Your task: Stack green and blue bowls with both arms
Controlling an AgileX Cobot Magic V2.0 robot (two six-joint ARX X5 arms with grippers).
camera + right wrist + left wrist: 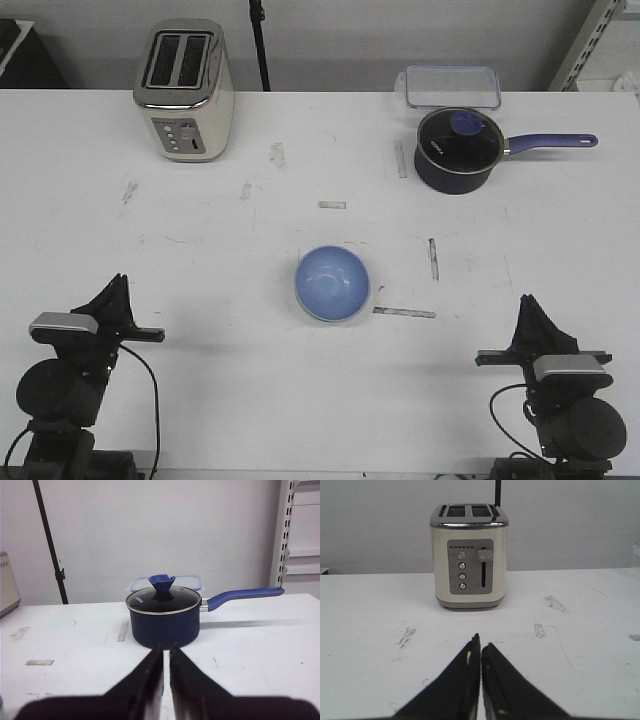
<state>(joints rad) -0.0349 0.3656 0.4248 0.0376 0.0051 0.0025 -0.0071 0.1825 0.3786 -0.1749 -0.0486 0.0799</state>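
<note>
Sitting alone near the middle of the white table (200, 390) is the blue bowl (332, 283), mouth up; a thin pale rim shows along its near edge, but whether the green bowl lies under it cannot be told. Left gripper (117, 287) is parked well to the near left of the bowl, fingers pressed together, nothing held. Right gripper (528, 305) is parked well to the near right of the bowl, fingers likewise closed on nothing. Cream toaster (185, 90) stands far beyond the bowl to the left. Navy saucepan (457, 148) with glass lid and purple handle stands beyond the bowl to the right; a clear container (452, 85) sits just behind the pan.
</note>
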